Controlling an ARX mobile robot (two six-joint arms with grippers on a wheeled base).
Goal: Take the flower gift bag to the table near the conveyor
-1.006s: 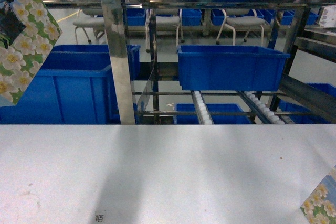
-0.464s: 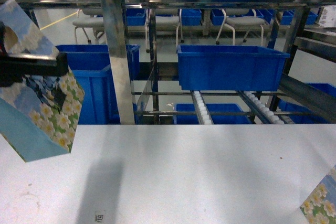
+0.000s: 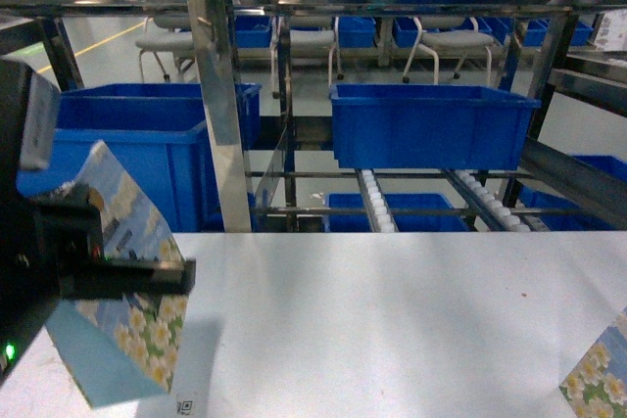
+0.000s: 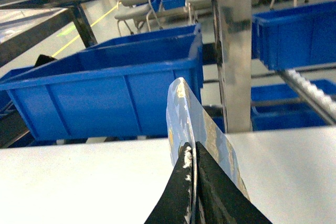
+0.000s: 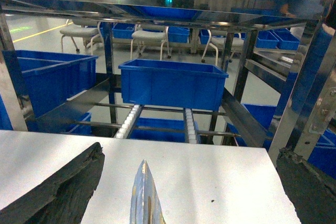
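Far to the left, the left gripper [image 3: 147, 276] comes in low over the near corner of the table [image 3: 392, 320], its dark fingers [image 4: 210, 192] pinched tight on the top edge of the flower gift bag [image 3: 127, 310]. The bag hangs tilted below and around the fingers, its sky-blue upper part rising above them and the flowered lower corner dipping toward the tabletop; whether that corner touches the surface cannot be told. From the left wrist camera the bag's thin edge stands straight up out of the closed fingers.

Just behind it sits a large blue bin [image 3: 137, 159], then a shiny steel post [image 3: 216, 85] of the racking. Right of the post, another blue bin [image 3: 431, 124] rests on the conveyor [image 3: 377, 205], whose white rollers slope down toward the table's far edge.

At the near right corner, a second flowered bag [image 3: 598, 379] pokes into the head view. The right wrist camera shows its thin edge [image 5: 146, 195] rising between the widely parted fingers [image 5: 58, 187] of the right gripper [image 5: 178, 192], one finger left and one right; nothing shows them gripping it.
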